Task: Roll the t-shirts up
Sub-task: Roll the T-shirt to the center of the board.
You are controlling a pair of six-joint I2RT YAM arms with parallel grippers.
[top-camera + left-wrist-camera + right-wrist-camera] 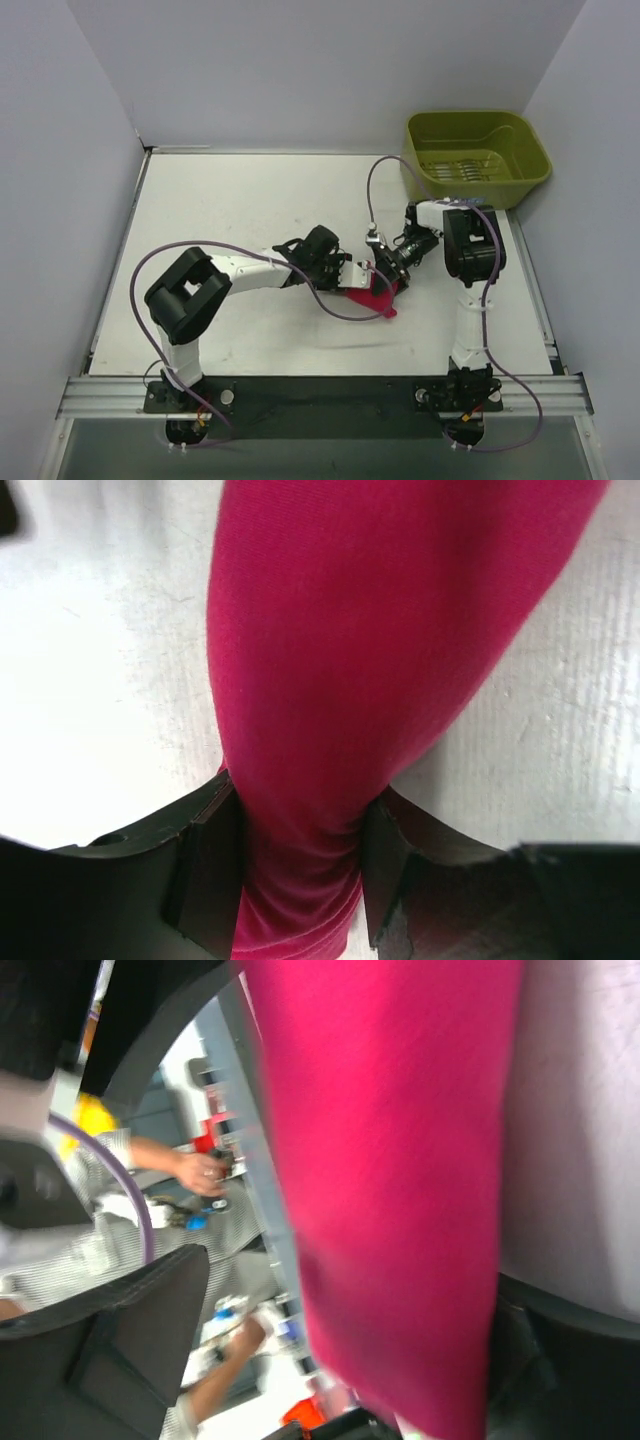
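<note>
On the white table (230, 200) the left gripper (298, 832) pinches the magenta t-shirt (350, 630), while the right gripper (340, 1355) holds its jaws apart around it.

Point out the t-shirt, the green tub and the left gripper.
t-shirt (372, 297): top view, middle of the visible red fabric.
green tub (468, 116): top view, its far rim.
left gripper (297, 880): left wrist view, midway between its fingertips, where the fabric is pinched.
</note>
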